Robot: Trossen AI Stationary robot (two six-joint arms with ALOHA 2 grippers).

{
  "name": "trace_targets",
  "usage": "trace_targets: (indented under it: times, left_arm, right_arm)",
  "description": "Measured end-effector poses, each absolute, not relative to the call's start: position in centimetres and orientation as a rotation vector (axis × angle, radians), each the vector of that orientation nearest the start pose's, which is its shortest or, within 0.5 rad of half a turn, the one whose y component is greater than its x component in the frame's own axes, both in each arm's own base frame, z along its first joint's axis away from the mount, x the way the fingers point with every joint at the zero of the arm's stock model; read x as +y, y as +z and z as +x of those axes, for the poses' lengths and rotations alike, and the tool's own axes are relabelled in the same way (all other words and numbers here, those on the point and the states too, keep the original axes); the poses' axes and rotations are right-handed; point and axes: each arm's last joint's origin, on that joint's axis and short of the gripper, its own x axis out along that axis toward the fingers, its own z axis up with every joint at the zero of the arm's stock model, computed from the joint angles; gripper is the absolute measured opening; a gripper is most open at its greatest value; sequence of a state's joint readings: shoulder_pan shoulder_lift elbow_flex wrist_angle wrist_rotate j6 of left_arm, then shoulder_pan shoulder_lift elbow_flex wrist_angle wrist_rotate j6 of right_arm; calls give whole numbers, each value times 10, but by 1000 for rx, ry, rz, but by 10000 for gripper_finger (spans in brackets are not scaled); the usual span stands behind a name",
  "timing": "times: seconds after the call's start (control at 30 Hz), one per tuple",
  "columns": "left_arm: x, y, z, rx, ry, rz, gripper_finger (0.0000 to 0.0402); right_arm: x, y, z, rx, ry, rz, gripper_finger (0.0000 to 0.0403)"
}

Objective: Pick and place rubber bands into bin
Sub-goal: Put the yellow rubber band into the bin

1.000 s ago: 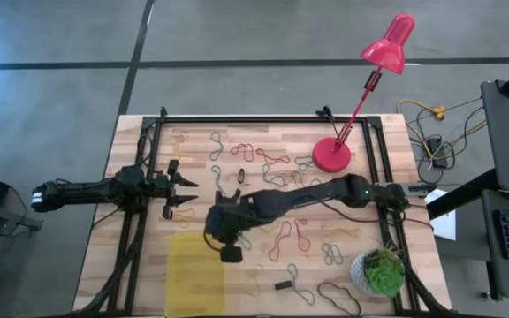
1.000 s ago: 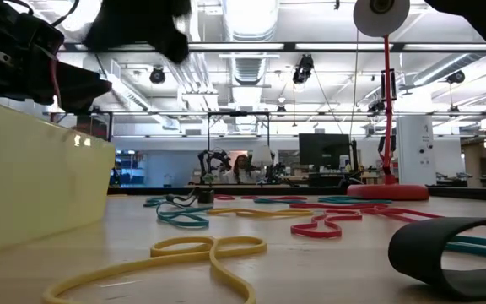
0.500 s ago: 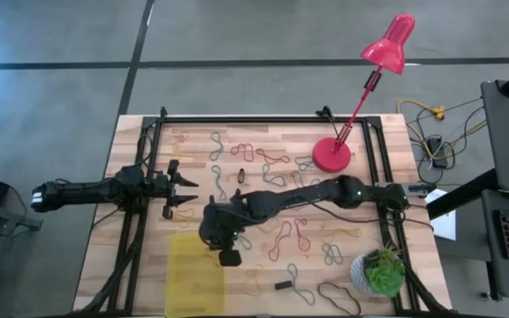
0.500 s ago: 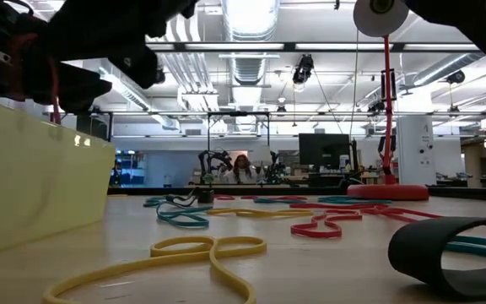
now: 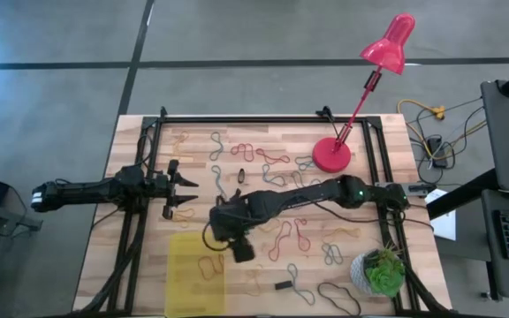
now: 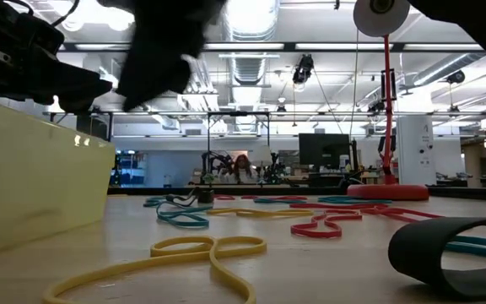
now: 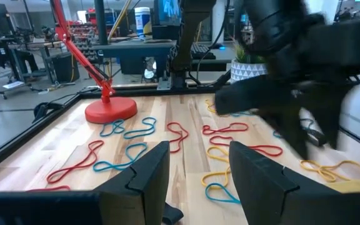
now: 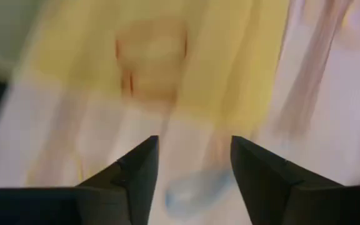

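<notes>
One red rubber band is seen lying in the yellow bin at lower left of the high view. Just above it the right gripper is spread open and empty; more rubber bands are scattered beyond. At far left the left gripper is parted, nothing held.

Wooden table, scattered rubber bands, yellow bin, red lamp, potted plant

No legible text, labels, brands, numbers or signs in any view. Monitors and lit screens in the room beyond the desk: glare only, nothing readable. White container far back in the left wrist view: any marking too small to tell.
</notes>
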State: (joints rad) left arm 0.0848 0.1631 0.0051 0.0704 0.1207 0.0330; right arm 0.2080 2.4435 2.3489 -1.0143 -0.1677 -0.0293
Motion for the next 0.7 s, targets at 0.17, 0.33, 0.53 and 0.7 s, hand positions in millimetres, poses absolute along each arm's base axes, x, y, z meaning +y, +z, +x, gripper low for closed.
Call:
trace_targets:
  times: [0.17, 0.33, 0.53, 0.7]
  left_arm:
    - [6, 159, 107, 86, -37, 24, 151]
    - [6, 159, 107, 84, -34, 100, 151]
    - [7, 159, 107, 82, -26, 488, 151]
    - [7, 159, 107, 88, -13, 550, 151]
  right_arm:
    - [122, 221, 480, 1307, 348, -72, 198]
    - [123, 240, 468, 1341, 237, -33, 193]
    - [150, 261, 443, 1349, 49, -74, 191]
    - [171, 270, 422, 1368, -124, -51, 191]
